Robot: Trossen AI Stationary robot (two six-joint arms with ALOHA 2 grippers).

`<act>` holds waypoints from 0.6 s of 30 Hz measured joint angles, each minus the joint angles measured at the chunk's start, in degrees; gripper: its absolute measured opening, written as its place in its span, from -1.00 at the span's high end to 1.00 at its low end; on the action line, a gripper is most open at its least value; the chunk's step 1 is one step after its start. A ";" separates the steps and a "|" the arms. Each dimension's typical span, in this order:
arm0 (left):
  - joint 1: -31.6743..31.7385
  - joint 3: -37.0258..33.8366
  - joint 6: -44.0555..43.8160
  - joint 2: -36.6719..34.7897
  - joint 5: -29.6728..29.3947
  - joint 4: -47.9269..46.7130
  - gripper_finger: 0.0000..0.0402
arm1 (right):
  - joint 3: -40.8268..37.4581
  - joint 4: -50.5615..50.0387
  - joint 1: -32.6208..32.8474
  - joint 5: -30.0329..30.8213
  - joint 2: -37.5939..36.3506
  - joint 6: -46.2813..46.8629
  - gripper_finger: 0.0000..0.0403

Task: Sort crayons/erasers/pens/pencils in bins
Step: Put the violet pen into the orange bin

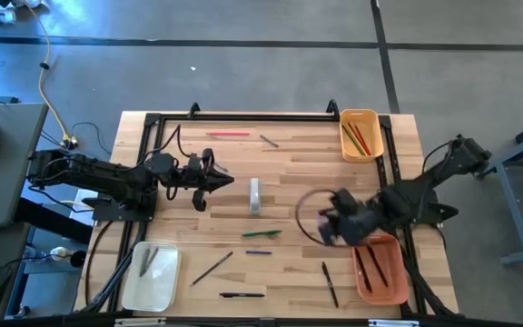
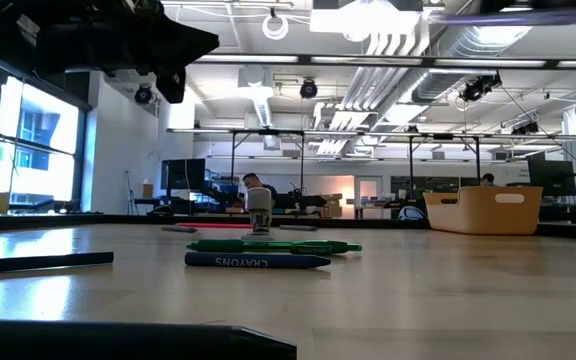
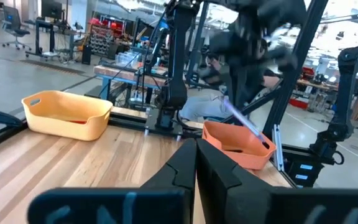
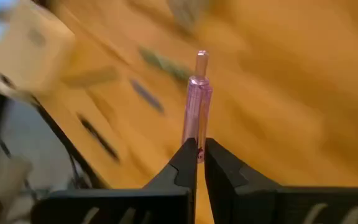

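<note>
High view, right gripper (image 1: 327,227): hangs just beside the larger orange bin (image 1: 398,289), on its table-centre side, clenched on a slim pinkish pen seen better from the wrist.
High view, left gripper (image 1: 228,181): well away from the orange bin, towards the opposite edge of the table; fingers pressed together, nothing between them.
High view, loose items: a green pen (image 1: 262,233), a short blue crayon (image 1: 259,252) and several black pens (image 1: 330,285) lie on bare wood between the orange bin and the cream-white bin (image 1: 166,292); the small yellow-orange bin (image 1: 371,118) sits beyond the orange one along the same table edge.
Low view, crayon: the blue crayon (image 2: 258,261) lies just in front of the green pen (image 2: 273,246); neither gripper is clear here.
Left wrist view, left fingers (image 3: 215,171): closed tight and empty, aimed at the orange bin (image 3: 237,142), with the right arm blurred above it.
Right wrist view, pen (image 4: 196,107): clear pink, pinched only at its lower end by the right gripper (image 4: 200,151), most of its length sticking out.
Risk, slip: such an end-grip looks liable to let the pen pivot or drop during a fast swing.
Risk, miss: released before it is over the orange bin, it would likely land on the table or the rim.
Risk, wrong bin: the orange bin holds dark sticks; whether this pen belongs there I cannot tell.
</note>
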 joint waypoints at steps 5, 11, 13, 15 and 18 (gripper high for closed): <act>1.08 -1.92 0.59 -3.04 -0.02 -0.14 1.00 | -0.28 -9.72 9.04 -12.49 1.12 19.34 0.97; 3.53 -3.99 0.13 -6.89 0.00 -0.64 1.00 | -4.59 -16.09 16.87 -22.66 3.07 32.39 0.99; 4.20 -4.74 0.13 -7.71 0.02 -0.95 1.00 | -7.37 -14.12 18.65 -23.39 3.08 34.71 0.99; 4.77 -5.13 0.11 -8.35 0.02 -0.98 1.00 | -10.39 -11.28 19.73 -24.20 3.13 34.97 0.99; 5.22 -5.17 0.11 -8.49 0.02 -1.39 1.00 | -15.14 -6.53 20.00 -26.37 3.13 34.73 0.99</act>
